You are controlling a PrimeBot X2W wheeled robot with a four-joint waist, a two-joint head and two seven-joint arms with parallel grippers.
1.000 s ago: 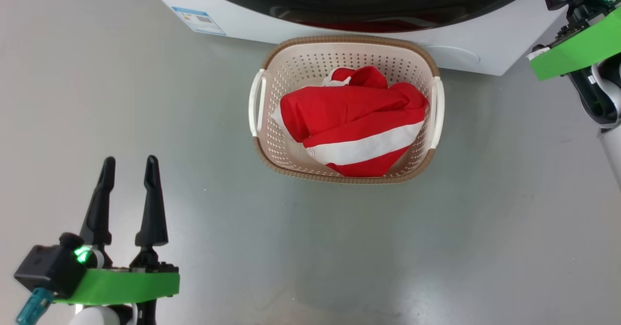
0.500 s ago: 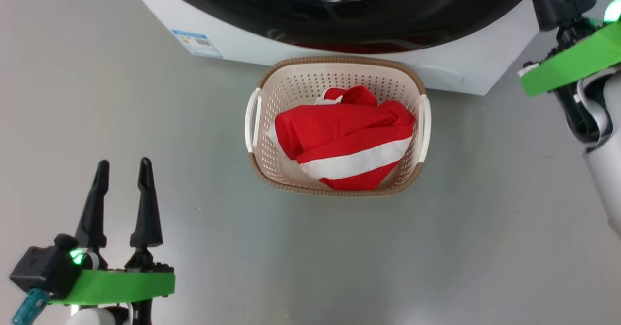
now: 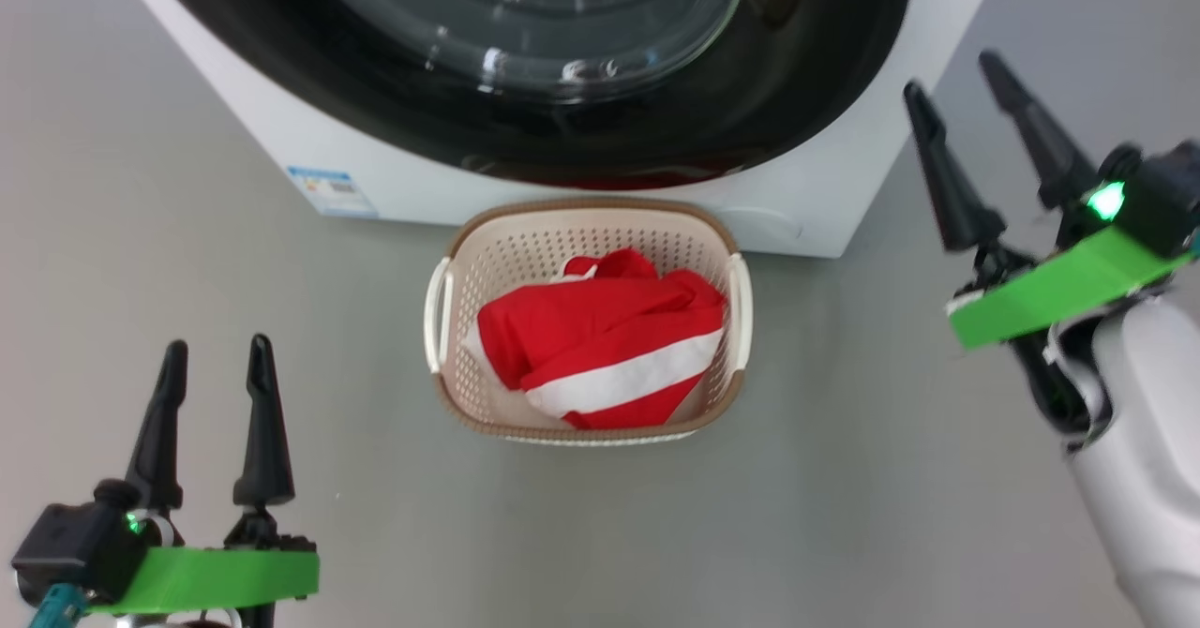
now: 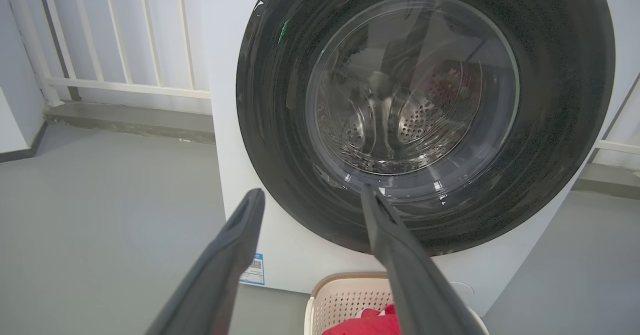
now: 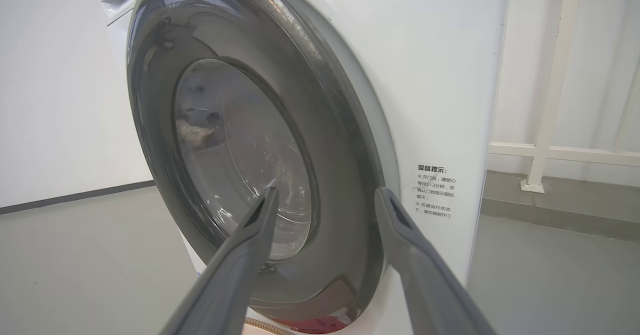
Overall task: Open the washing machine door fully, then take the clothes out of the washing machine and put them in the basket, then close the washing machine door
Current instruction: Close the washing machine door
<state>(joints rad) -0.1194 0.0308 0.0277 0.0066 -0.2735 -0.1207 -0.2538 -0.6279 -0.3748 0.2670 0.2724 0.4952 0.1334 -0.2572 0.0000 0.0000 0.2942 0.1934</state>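
Note:
The washing machine (image 3: pixel 281 155) is white, and its glossy black washing machine door (image 3: pixel 281 75) lies flat against its front. On the floor just before it stands the cream basket (image 3: pixel 581 208), with red and white clothes (image 3: pixel 600 347) heaped inside. My left gripper (image 3: pixel 217 343) hovers open and empty at the lower left, well left of the basket. My right gripper (image 3: pixel 950 73) is open and empty, off the machine's right front corner. The left wrist view faces the door (image 4: pixel 270 100) between open fingers (image 4: pixel 312 191), with the basket (image 4: pixel 345 295) below. The right wrist view sees the door (image 5: pixel 240 140) obliquely, past the gripper (image 5: pixel 327 190).
A blue label (image 3: pixel 333 190) marks the machine's lower left front. A white railing (image 4: pixel 125 82) runs behind the machine on a raised kerb, also seen as a railing (image 5: pixel 550 150) on the right side. Grey floor (image 3: pixel 844 515) spreads around the basket.
The head camera has tilted up, showing more of the machine. My right arm has drawn back from the machine's upper right, and its spread fingers have come into view. The left arm has risen a little.

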